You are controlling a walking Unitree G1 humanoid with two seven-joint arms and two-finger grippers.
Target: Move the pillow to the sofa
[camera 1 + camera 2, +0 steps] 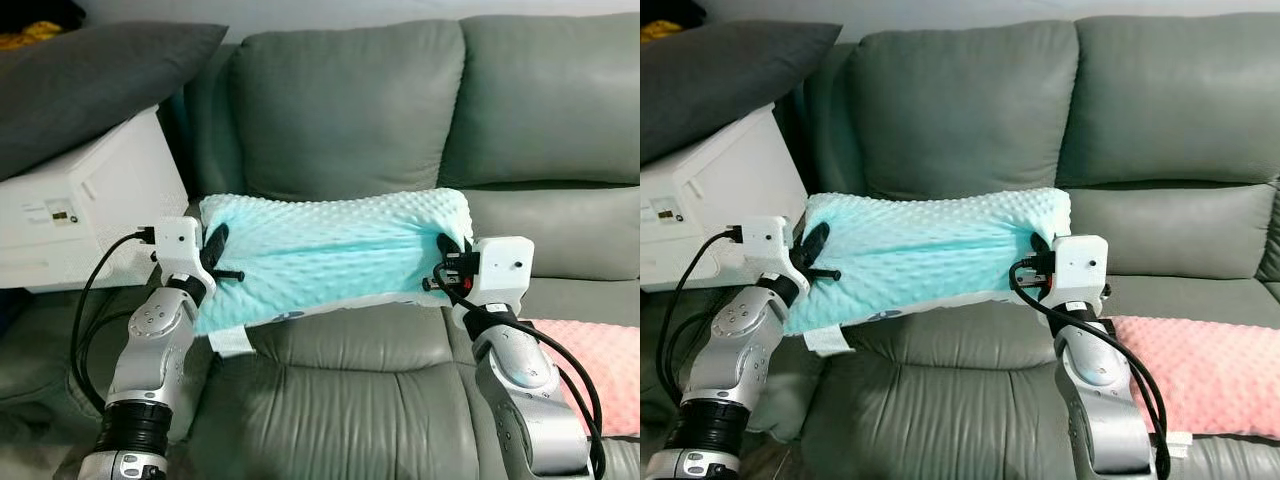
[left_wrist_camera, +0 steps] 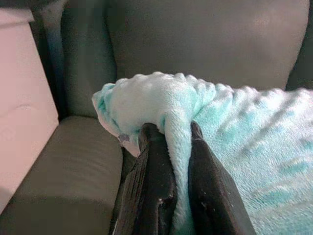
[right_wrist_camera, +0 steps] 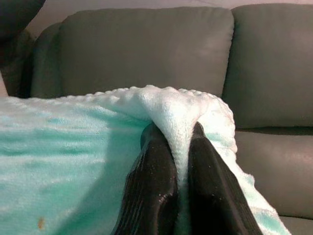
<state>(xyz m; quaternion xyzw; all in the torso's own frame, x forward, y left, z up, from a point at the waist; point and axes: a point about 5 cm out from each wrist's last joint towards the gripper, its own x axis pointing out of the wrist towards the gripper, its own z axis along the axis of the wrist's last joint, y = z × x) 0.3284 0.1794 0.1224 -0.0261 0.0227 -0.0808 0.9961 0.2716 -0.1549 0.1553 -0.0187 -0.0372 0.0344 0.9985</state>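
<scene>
I have the left gripper (image 2: pixel 168 134) pinched on a fold at one end of the mint pillow (image 1: pixel 335 250), and the right gripper (image 3: pixel 172 132) pinched on the other end. The pillow hangs stretched between them, held above the grey sofa (image 1: pixel 350 110) seat, beside a pink cushion (image 1: pixel 1220 375).

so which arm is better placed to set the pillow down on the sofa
Neither alone: left pincer and right pincer each pinch an end of the mint pillow, held level over the sofa seat. Lower both together.
</scene>
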